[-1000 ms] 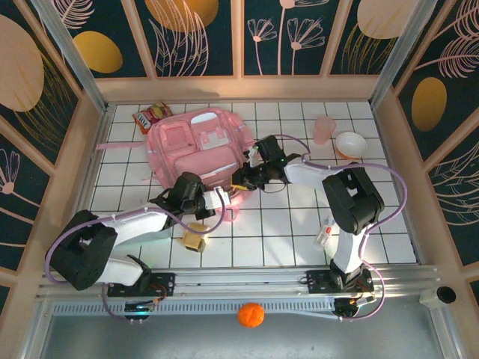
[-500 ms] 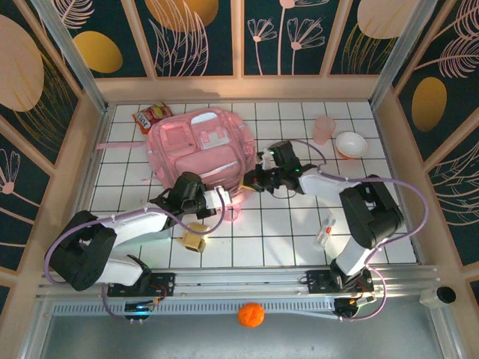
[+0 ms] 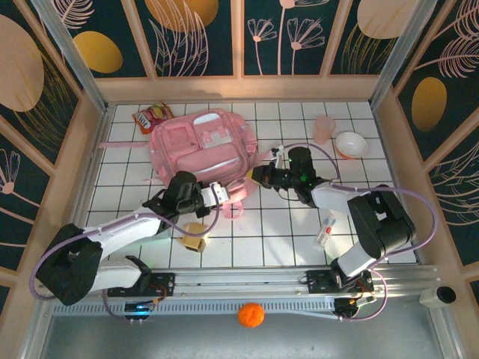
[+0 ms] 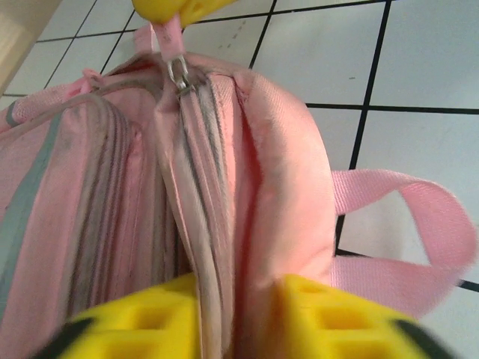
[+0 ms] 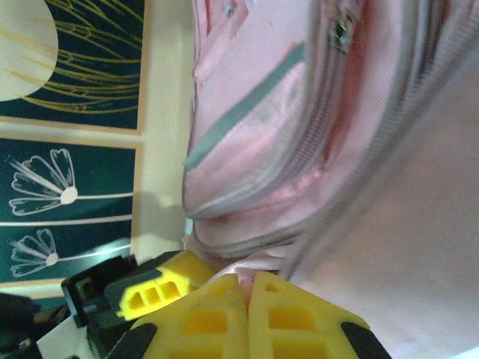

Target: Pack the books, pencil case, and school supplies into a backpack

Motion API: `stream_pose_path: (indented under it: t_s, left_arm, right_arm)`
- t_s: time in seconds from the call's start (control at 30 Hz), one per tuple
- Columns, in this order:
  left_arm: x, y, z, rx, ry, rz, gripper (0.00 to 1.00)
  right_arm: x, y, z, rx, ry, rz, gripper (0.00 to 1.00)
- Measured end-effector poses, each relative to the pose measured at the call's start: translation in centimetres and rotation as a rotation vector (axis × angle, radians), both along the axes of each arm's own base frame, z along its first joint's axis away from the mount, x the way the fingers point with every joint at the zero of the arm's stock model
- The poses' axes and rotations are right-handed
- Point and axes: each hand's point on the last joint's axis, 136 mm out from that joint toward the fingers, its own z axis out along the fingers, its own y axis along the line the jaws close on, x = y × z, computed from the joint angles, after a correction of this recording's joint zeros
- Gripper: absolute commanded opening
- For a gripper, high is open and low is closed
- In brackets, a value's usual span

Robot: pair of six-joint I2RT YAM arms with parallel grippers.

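The pink backpack lies at the back left of the tiled table. My right gripper is at its right edge, shut on the pink zipper pull, with the slider just below the pull. My left gripper is at the bag's near corner, its jaws open astride the zipper rim. The tan-yellow box lies in front of the left arm. The white oblong item lies by the right arm. The books and the pencil case are out of view.
A red-orange snack bag lies behind the backpack. A pink cup and a bowl stand at the back right. A pink strap loop lies on the tiles by my left gripper. An orange ball sits below the rail.
My left gripper has opened off the backpack's rim. My right gripper has closed on the zipper pull and drawn it rightward as that arm swung right and toward its base.
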Motion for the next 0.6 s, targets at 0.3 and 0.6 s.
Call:
stream_pose_path:
  t_s: [0.3,0.6]
  left_arm:
    - [0.0,-2.0,1.7,-0.166,0.154,0.07,0.77]
    - [1.4,-3.5,2.0,-0.21,0.21,0.119,0.02]
  right_arm:
    - [-1.6,1.4,1.8,-0.085,-0.125,0.034,0.0]
    - [-2.3,1.2,3.6,-0.128,-0.224,0.047,0.0]
